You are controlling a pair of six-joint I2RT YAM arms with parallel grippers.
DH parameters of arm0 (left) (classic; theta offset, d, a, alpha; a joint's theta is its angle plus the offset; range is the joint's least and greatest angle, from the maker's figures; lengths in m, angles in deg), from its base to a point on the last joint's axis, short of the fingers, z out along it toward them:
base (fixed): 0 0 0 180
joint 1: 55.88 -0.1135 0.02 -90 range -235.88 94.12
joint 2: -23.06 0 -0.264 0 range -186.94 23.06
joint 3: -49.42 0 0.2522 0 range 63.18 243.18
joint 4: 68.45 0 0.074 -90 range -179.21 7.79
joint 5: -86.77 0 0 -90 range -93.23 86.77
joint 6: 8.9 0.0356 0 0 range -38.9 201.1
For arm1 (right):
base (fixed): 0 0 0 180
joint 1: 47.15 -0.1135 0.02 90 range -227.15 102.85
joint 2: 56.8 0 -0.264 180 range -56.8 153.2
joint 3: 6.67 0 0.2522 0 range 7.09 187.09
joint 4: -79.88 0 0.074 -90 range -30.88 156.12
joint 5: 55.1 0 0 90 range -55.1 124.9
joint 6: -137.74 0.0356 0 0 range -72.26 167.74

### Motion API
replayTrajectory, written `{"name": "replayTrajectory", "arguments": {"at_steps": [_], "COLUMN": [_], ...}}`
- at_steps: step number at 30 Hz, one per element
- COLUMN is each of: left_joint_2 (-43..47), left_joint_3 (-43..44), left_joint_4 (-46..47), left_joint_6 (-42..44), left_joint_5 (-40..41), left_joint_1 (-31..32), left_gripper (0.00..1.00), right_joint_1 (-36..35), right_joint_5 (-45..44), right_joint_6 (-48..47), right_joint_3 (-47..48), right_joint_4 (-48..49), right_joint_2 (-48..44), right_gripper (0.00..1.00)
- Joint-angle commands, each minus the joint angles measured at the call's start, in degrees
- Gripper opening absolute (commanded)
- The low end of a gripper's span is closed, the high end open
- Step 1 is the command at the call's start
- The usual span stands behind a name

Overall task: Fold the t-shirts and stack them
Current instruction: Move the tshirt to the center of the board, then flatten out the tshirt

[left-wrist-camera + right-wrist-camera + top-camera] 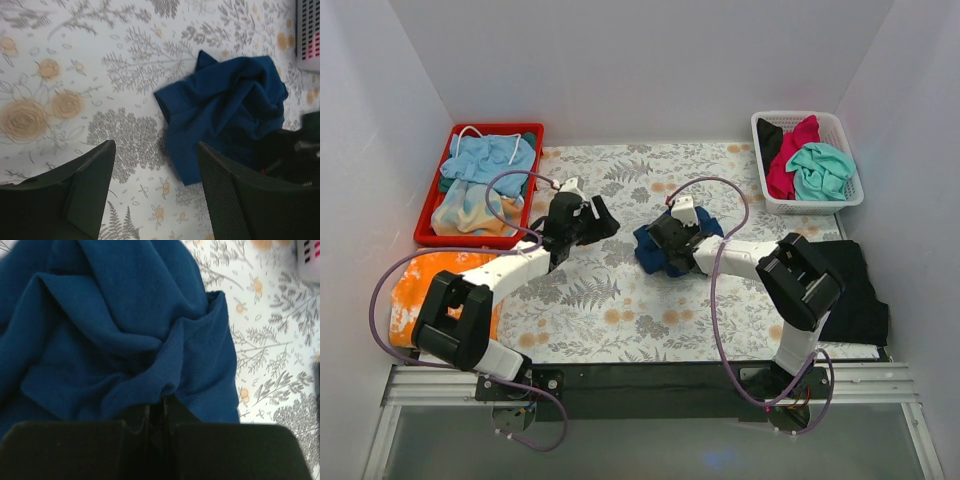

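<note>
A crumpled navy-blue t-shirt (652,250) lies in a heap at the middle of the floral tablecloth; it also shows in the left wrist view (225,110) and fills the right wrist view (100,330). My right gripper (665,235) is shut on a fold of it (159,399). My left gripper (592,222) is open and empty, just left of the heap, its fingers (75,185) above bare cloth. A black t-shirt (855,290) lies flat at the right edge. Magenta (790,160) and teal (820,168) t-shirts lie in the white basket (810,205).
A red tray (428,230) at the back left holds light blue and pale orange cloths. An orange cloth (415,290) lies at the left edge under my left arm. White walls enclose the table on three sides.
</note>
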State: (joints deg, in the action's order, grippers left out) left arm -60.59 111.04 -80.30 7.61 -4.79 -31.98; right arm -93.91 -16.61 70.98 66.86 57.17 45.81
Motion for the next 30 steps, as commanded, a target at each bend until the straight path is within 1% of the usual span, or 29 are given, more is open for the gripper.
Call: {"name": "replayTrajectory", "arguments": {"at_steps": [1,4,8,14,19,28,30], "left_joint_2": [2.62,2.62,-0.36,-8.62,-14.59,-19.61,-21.28], "left_joint_3": [-4.25,-6.72,-6.46,-3.83,-2.77,1.01,1.8], "left_joint_4": [2.65,4.93,7.75,10.91,15.21,18.13,17.86], "left_joint_6": [-2.0,-2.7,-3.59,-5.34,-7.98,-8.68,-8.6], "left_joint_5": [-3.53,-4.32,-6.86,-7.84,-9.68,-10.57,-10.48], "left_joint_1": [2.99,5.1,7.64,11.16,12.57,13.8,13.89], "left_gripper": [0.61,0.58,0.58,0.58,0.53,0.53,0.5], "right_joint_1": [2.28,5.01,8.0,9.06,9.32,9.32,9.32], "right_joint_5": [0.43,2.8,6.06,9.31,12.39,13.71,13.8], "right_joint_6": [10.23,12.08,13.49,13.67,13.76,13.32,13.32], "right_joint_3": [0.09,-1.31,-2.81,-3.69,-4.04,-5.01,-5.1], "right_joint_4": [-5.37,-5.64,-5.12,-3.62,-2.48,-1.68,-1.68], "right_joint_2": [-0.21,-1.0,-1.97,-1.8,-1.53,-1.8,-1.97], "right_gripper": [0.01,0.01,0.01,0.01,0.01,0.01,0.01]}}
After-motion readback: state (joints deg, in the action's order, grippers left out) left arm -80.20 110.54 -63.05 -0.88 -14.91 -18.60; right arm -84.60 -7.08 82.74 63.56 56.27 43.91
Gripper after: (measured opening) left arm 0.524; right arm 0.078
